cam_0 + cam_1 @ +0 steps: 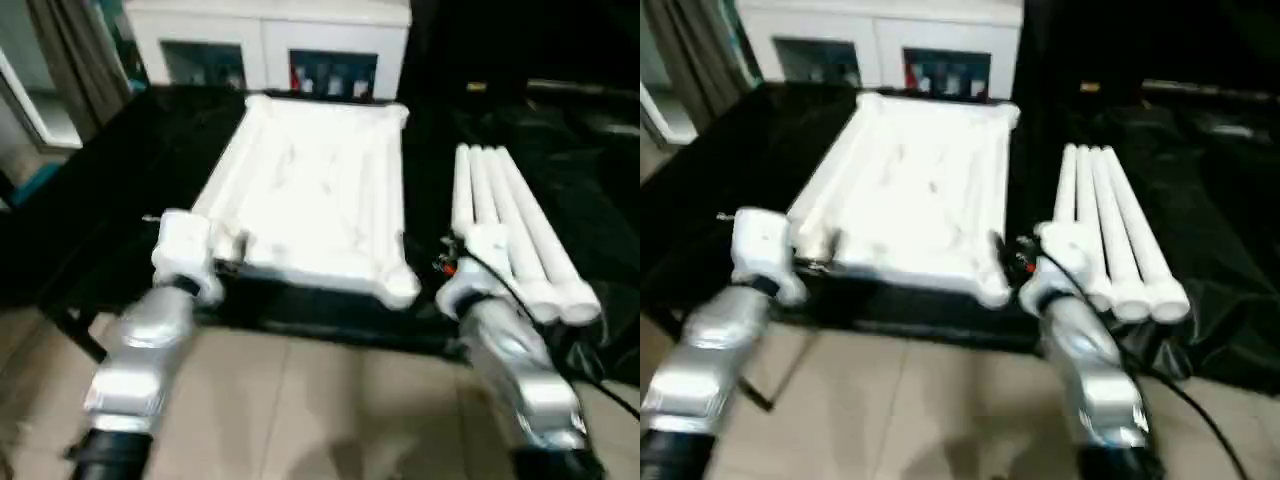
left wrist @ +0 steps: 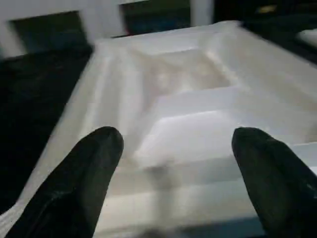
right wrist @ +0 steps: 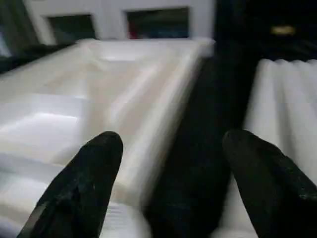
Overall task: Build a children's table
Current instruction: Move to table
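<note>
While the head views are blurred, the main layout can still be read: the children's table top (image 1: 320, 195) lies upside down on the black-draped table (image 1: 120, 210), its ribbed underside facing up, though the ribs themselves smear together and the corner sockets are hard to make out. Four white legs (image 1: 515, 235) lie side by side on the cloth to the robot's right of the top, apart from it, with their near ends at the table's front edge.

Each silver forearm hides part of that front edge. The left end effector (image 2: 171, 163) stands wide with nothing between its black fingers (image 2: 81, 178), pointing at the near left part of the top; whether it touches the plastic cannot be told. The right end effector (image 3: 171, 168) is also wide and empty, facing the strip of black cloth between the top's right rim and the legs. In the head views both end effectors are tucked behind their white wrist housings.

Behind the table stands a white cabinet (image 1: 265, 40) with glass doors, its upper part cut off; small items inside are too blurred to name. A grey curtain (image 1: 75, 50) hangs at the far left. Below, the floor (image 1: 320, 410) is pale tile, and a dark cable runs along the right forearm.
</note>
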